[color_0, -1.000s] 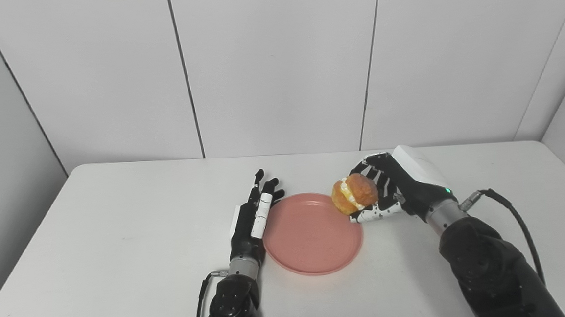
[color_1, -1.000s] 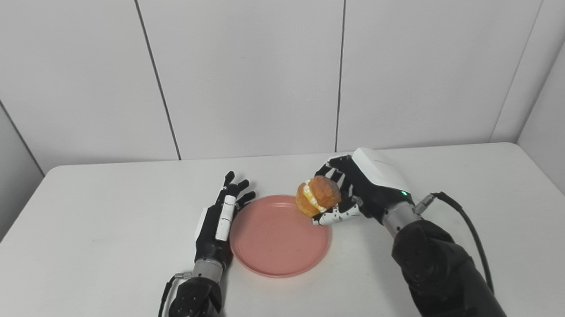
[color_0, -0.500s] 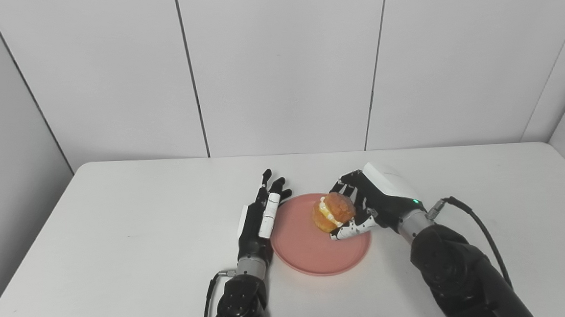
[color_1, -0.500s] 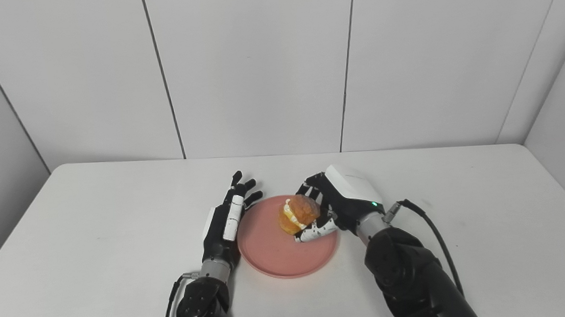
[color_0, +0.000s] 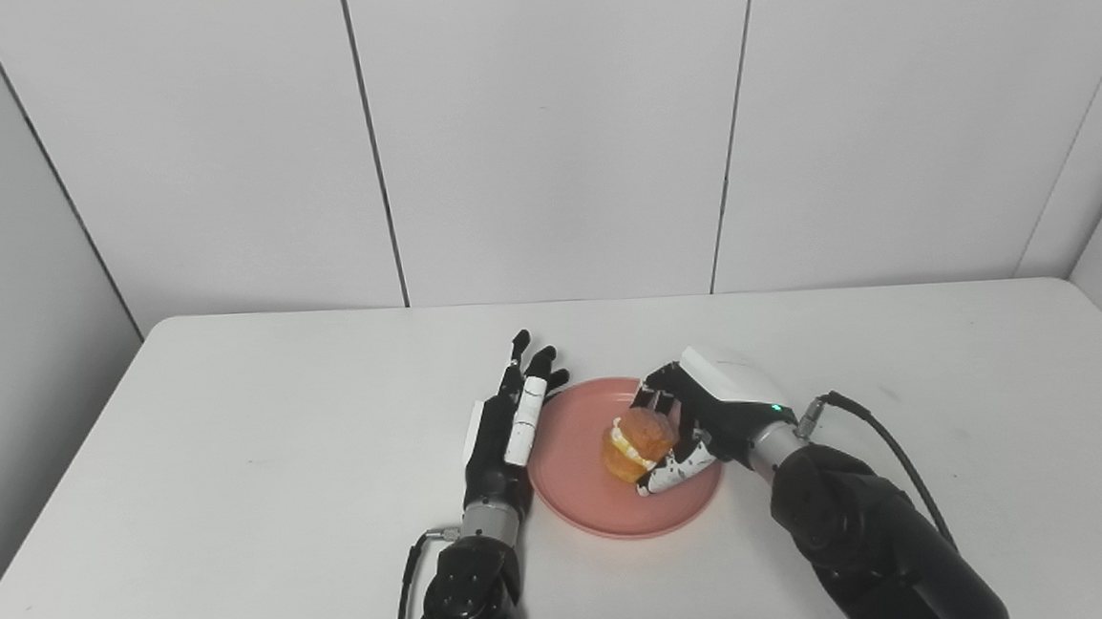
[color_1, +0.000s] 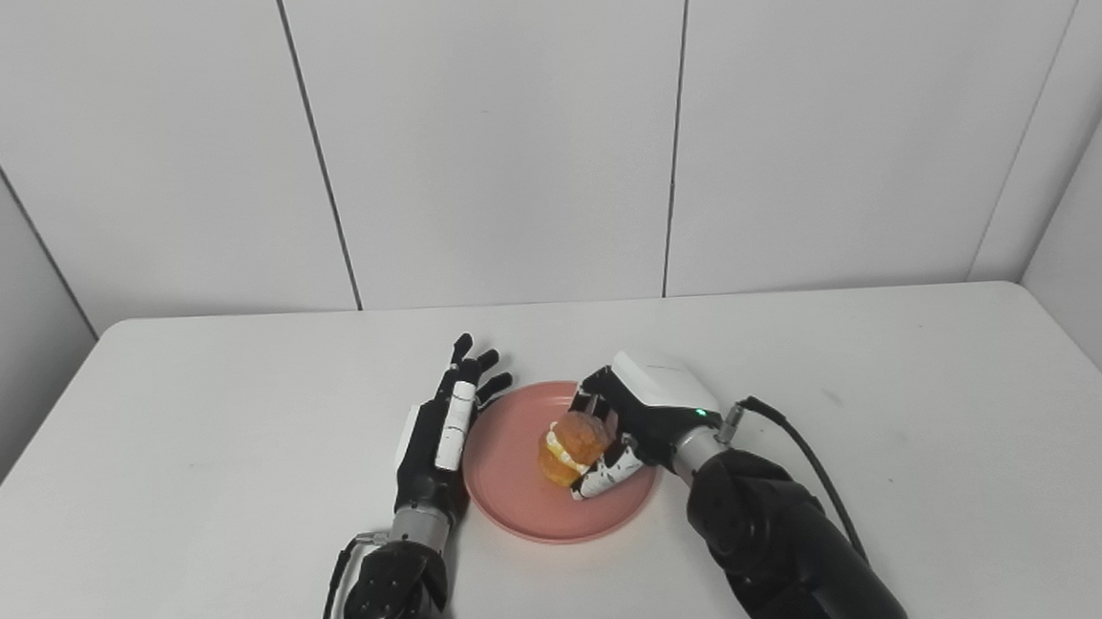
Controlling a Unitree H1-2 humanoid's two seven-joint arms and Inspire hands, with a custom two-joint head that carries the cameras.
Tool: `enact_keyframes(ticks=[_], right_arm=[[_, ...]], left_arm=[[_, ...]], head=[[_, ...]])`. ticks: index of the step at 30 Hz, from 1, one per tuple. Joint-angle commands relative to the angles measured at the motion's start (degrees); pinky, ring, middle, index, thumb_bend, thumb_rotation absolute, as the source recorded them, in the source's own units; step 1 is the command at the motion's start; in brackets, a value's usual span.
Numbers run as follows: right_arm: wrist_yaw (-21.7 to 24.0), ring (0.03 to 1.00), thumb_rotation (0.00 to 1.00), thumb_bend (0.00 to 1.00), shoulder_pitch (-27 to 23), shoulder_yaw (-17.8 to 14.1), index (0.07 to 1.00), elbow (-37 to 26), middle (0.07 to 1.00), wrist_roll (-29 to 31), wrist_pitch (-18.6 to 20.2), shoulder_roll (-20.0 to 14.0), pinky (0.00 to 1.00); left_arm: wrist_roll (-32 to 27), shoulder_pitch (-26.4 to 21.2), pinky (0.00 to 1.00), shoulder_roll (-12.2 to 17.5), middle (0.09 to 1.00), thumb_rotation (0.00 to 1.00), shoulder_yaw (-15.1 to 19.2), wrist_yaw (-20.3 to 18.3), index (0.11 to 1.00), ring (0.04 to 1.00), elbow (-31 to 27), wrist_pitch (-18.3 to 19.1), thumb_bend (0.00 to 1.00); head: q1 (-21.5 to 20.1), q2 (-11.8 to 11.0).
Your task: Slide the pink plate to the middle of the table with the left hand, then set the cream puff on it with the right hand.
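1. White table (color_0: 236,482), backed by pale wall panels (color_0: 540,128), with the pink plate (color_0: 576,485) near mid-table as the landmark.
2. Nearest, below the plate: two dark forearms entering from the bottom edge, one on either side of it.
3. Just left of the plate: left hand (color_0: 506,427), flat and edge-on, fingers straight and slightly fanned, holding nothing, thumb side against the rim.
4. Over the plate's right half: right hand (color_1: 634,419), curled around the cream puff (color_1: 569,447), thumb below, fingers behind.
5. Cream puff low over the plate's centre, white filling facing left; contact with the plate not discernible.
6. Right of the plate: black cable (color_0: 889,442) looping from the right wrist.
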Motion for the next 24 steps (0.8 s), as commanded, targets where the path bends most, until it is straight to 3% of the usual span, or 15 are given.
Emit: enact_keyframes(ticks=[1,14,15,16,17,19,24], right_arm=[[-1.52,0.294,0.0,0.53,-3.51,-0.11,0.489,-0.14,0.474,-0.06,-2.85,0.44,0.22],[-0.09,0.36,0.0,0.52,-3.72,1.94,0.512,-0.51,0.457,-1.59,-4.51,-0.33,0.27],[0.31,0.441,0.09,0.52,-3.7,2.2,0.502,-1.03,0.521,-1.9,-4.47,-0.57,0.34],[0.56,0.462,0.11,0.52,-3.63,2.38,0.5,-1.58,0.537,-2.04,-4.63,-0.84,0.36],[0.68,0.5,0.23,0.75,-3.58,2.49,0.587,-1.91,0.575,-2.1,-4.74,-1.01,0.4],[0.82,0.551,0.32,0.92,-3.38,2.72,0.648,-2.82,0.622,-2.36,-5.17,-1.49,0.45],[1.15,0.685,0.42,1.0,-2.99,3.01,0.725,-4.78,0.726,-3.17,-5.46,-2.4,0.52]], left_arm=[[-0.14,5.49,0.83,-0.16,0.918,0.9,0.02,0.25,1.0,0.849,4.09,1.59,0.83],[-0.01,5.02,0.82,-0.53,0.934,0.9,-0.05,0.58,1.0,0.854,5.33,1.17,0.82],[0.02,5.02,0.82,-0.52,0.933,0.9,-0.06,0.58,1.0,0.853,5.39,1.12,0.81],[0.03,5.02,0.82,-0.54,0.933,0.9,-0.06,0.62,1.0,0.853,5.46,1.1,0.81],[0.03,5.01,0.82,-0.56,0.933,0.91,-0.05,0.65,1.0,0.851,5.5,1.1,0.81],[-0.11,4.98,0.82,-0.62,0.936,0.9,0.05,0.64,1.0,0.854,5.67,1.13,0.82],[-0.42,4.8,0.82,-0.78,0.939,0.9,0.23,0.47,1.0,0.866,6.19,1.02,0.82]], head=[[0.01,0.05],[-0.03,-0.16],[-0.03,-0.16],[-0.09,-0.12],[-0.09,-0.12],[-0.13,-0.11],[-0.16,-0.22]])
